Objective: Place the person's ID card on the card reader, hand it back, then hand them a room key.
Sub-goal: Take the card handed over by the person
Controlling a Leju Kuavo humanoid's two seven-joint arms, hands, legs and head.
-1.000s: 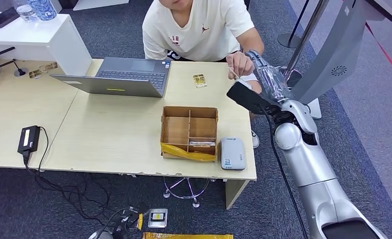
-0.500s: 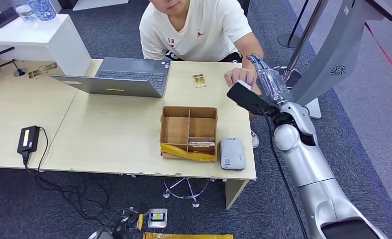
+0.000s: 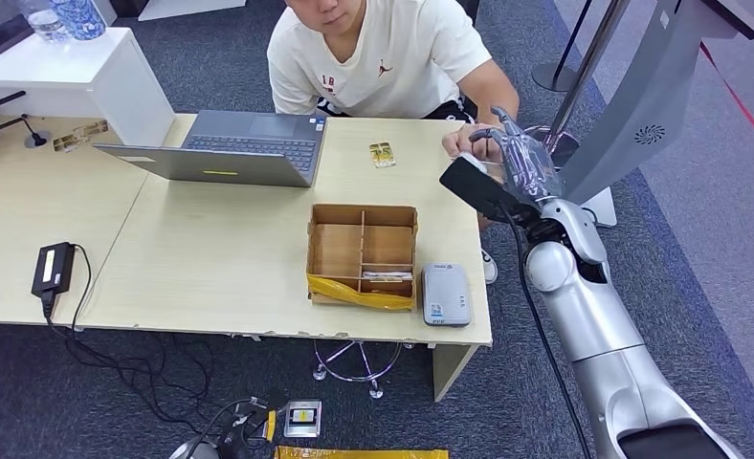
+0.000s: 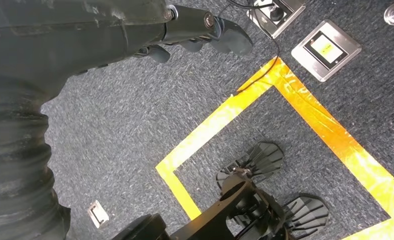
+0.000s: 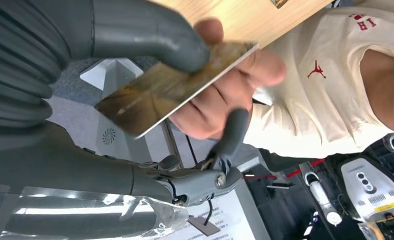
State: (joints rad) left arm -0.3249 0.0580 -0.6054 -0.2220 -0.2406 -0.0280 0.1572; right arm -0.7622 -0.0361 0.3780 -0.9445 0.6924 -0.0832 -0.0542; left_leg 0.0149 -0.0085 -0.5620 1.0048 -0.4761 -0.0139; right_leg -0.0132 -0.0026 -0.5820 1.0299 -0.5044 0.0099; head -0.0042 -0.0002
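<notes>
The pale wooden surface [image 3: 210, 258] carries most of what matters, and a person in a cream shirt [image 3: 378, 48] leans in from its far side. An open grey laptop [image 3: 230, 148] sits toward them, a cardboard divider box [image 3: 362, 253] with yellow tape along its front lies nearer the robot, and the grey card reader [image 3: 447, 295] rests just beside that box at the near edge. At the far right corner the robot's right hand [image 3: 507, 153] meets the person's hand [image 3: 464, 142]; in the right wrist view its thumb presses the ID card [image 5: 170, 90] while the person's fingers [image 5: 245, 75] grip the same card from the other side, so both hold it at once. The left hand [image 4: 205, 30] hangs over the carpet with fingers curled and nothing in them. The risk, as I see it, is in the shared grip: if the person lets go before the robot's pinch is firm, the card could slip and drop off the corner; if the arm pulls early, it tugs against their hold. The shirt bears a small red jumping-figure logo, and the red characters beside it read 18.
</notes>
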